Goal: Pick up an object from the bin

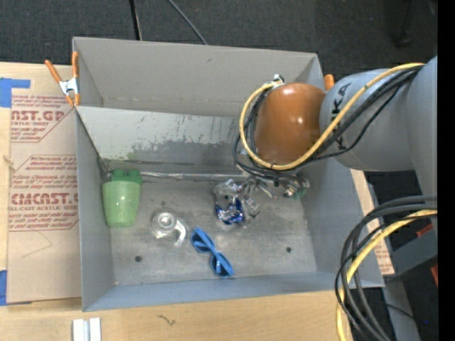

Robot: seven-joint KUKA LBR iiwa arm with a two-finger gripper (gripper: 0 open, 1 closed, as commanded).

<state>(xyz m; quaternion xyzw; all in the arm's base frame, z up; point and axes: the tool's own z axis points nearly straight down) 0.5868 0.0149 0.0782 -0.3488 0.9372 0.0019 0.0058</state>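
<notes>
My grey arm (387, 119) reaches in from the right and bends steeply downward, its orange cover (288, 123) at the wrist ringed by yellow and black cables (244, 130), with my jaws hanging below it, pointing down.

A small crumpled thing (231, 212), shiny blue with clear, silvery bits, lies on the floor of the bin (284, 251), a little off the middle toward 3 o'clock. It is lumpy and uneven; its kind cannot be told. Its edge at 12 o'clock is partly covered.
</notes>
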